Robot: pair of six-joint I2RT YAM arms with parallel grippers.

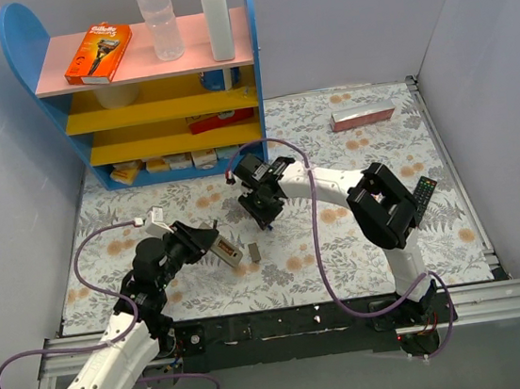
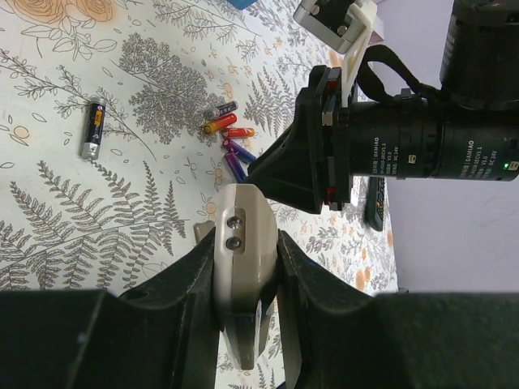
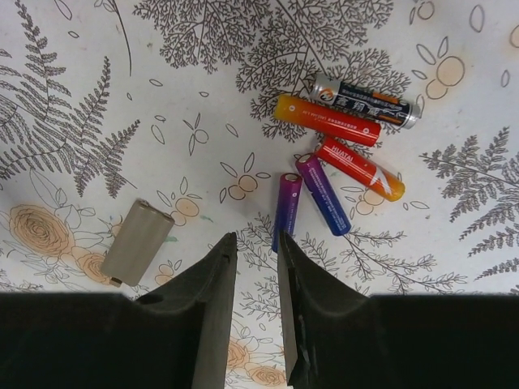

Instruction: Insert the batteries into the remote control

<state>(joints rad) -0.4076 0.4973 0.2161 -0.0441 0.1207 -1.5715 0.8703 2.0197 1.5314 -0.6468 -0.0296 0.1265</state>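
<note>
My left gripper [image 1: 199, 242] is shut on the white remote control [image 1: 227, 250] and holds it above the table. In the left wrist view the remote's end [image 2: 243, 215] sits clamped between my fingers [image 2: 246, 241]. My right gripper [image 1: 266, 220] points down over the batteries, its jaws a narrow gap apart and empty [image 3: 255, 243]. Several batteries lie just ahead of it: a purple one [image 3: 286, 207] beside its right fingertip, a purple-blue one [image 3: 323, 194], two red-orange ones [image 3: 359, 168], and a black-silver one [image 3: 365, 101]. They also show in the left wrist view [image 2: 227, 138].
A beige battery cover [image 3: 138, 241] lies on the cloth left of my right gripper and shows from above [image 1: 254, 251]. One black battery [image 2: 93, 128] lies apart. A black remote [image 1: 424, 195] is at the right, a pink box [image 1: 361, 116] at the back, a shelf [image 1: 163, 102] back left.
</note>
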